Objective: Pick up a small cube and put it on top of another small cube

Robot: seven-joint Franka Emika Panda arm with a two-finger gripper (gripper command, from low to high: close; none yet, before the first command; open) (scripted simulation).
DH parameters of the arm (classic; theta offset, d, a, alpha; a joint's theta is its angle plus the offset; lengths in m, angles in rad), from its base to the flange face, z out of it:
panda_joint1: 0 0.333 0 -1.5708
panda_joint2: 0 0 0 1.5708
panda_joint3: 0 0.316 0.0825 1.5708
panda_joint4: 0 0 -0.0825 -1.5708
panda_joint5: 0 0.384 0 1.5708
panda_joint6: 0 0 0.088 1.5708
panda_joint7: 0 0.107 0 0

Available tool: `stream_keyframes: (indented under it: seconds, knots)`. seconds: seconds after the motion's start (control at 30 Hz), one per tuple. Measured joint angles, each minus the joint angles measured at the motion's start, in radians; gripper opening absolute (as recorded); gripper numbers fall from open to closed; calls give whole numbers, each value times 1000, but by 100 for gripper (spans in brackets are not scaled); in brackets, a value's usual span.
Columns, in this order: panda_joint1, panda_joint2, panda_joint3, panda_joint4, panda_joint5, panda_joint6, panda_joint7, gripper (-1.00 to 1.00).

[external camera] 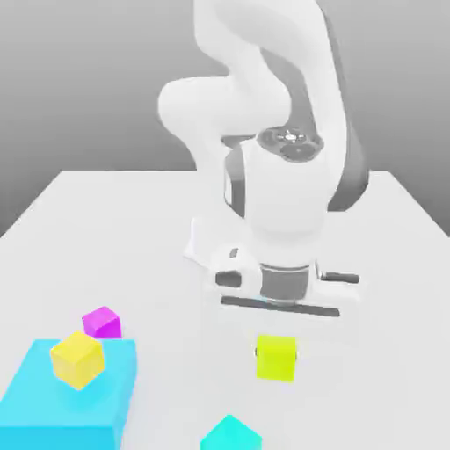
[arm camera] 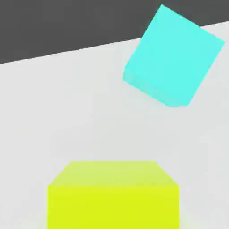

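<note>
The small cube (external camera: 277, 358), greenish lemon-yellow, sits between the fingers of my gripper (external camera: 277, 352) near the table's front middle in the exterior view. Dark fingertips (external camera: 257, 352) press against its two sides, so the gripper is shut on it. The hand view shows the same cube (arm camera: 114, 194) close up. Whether it rests on the table or hangs just above it I cannot tell. A small cyan cube (external camera: 230, 434) lies just in front of it, also seen turned at an angle in the hand view (arm camera: 172, 56).
At the exterior view's front left stands a big cyan block (external camera: 79, 404) with a golden-yellow small cube (external camera: 77, 359) on top. A magenta small cube (external camera: 103, 322) sits right behind that block. The white table (external camera: 105, 237) stretches back to the arm's base.
</note>
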State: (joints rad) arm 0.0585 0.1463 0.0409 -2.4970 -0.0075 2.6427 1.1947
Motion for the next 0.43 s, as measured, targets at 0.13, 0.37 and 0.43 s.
stream_keyframes:
  seconds: [0.13,0.37,0.43]
  knots:
    - [-23,57,-48,132,13,-73,72,-100]
    - [-29,186,-54,159,18,28,82,100]
    - [-29,186,-54,159,18,28,82,100]
